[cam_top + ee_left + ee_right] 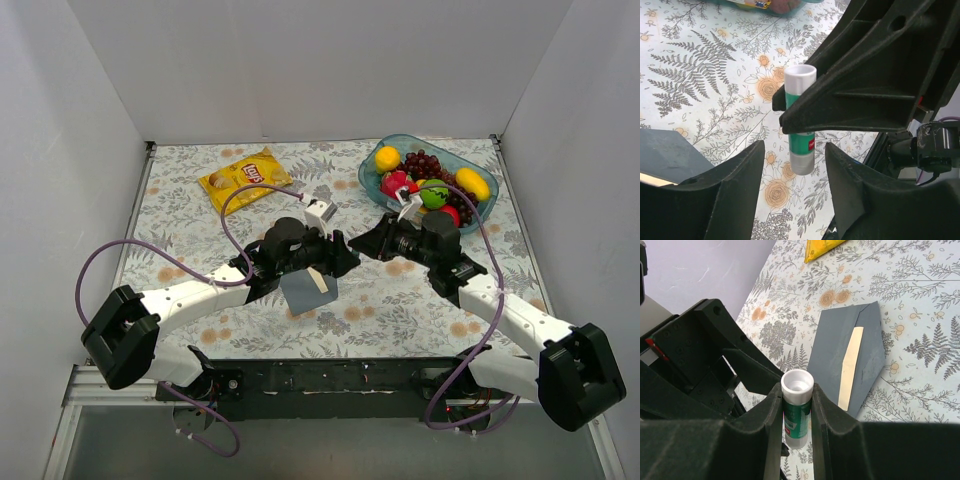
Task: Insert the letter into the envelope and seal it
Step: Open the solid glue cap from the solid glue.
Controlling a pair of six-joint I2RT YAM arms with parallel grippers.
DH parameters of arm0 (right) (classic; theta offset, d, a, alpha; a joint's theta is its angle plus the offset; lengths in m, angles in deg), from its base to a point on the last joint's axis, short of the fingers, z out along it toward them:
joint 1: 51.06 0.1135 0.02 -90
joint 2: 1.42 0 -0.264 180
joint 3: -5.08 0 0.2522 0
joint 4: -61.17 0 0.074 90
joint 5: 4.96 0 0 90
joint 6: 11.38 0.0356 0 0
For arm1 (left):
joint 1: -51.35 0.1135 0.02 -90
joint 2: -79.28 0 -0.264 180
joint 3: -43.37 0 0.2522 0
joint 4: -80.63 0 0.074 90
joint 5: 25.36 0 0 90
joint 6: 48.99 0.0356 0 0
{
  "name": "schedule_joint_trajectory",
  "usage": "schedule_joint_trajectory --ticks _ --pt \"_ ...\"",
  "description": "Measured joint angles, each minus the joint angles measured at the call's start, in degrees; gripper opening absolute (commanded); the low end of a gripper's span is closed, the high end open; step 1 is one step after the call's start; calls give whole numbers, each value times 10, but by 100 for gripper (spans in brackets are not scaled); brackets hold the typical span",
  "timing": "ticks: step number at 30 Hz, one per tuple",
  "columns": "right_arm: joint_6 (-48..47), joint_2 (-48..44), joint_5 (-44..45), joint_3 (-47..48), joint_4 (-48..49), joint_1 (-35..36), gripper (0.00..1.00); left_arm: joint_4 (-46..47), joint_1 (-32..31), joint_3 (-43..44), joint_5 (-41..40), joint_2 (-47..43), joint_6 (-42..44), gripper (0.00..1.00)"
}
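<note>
While both of my arms lean in over the fern-and-flower printed tabletop (420,315), their wrists meet near its centre. Farthest left, my left arm (190,295) stretches in from its base at the near edge. Beyond it, toward the back wall, a yellow crisp bag (247,178) lies flat.

My left jaws stand open. Seen from the left wrist, the two black pads (725,195) sit either side of the grey lower end of a glue stick (802,145). There is a gap on each side, and they grip nothing.

Just under that wrist, a little toward the near edge, the slate-blue envelope (298,297) lies flat on the tabletop. The cream letter (322,281) is inside it, with only a narrow strip showing along the mouth. From the right wrist, the pointed flap lies open past that strip, pointing away from the envelope's body.

Right of the envelope, the glue stick hangs above the tabletop, its white end toward the right wrist camera and its green body in the middle. My right jaws are closed on it, clamping the green body just below the white end.

My right arm (510,315) runs back from there to its base at the near right. Behind it, at the back right, a clear blue-green bowl (366,178) holds fruit: a lemon (387,158), dark grapes (425,163) and others partly hidden by the wrist.
</note>
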Motion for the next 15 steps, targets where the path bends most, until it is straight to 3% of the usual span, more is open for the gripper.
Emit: schedule_joint_trajectory --ticks 15 --pt "-9 -10 16 1 -5 -1 1 -5 0 0 32 1 10 42"
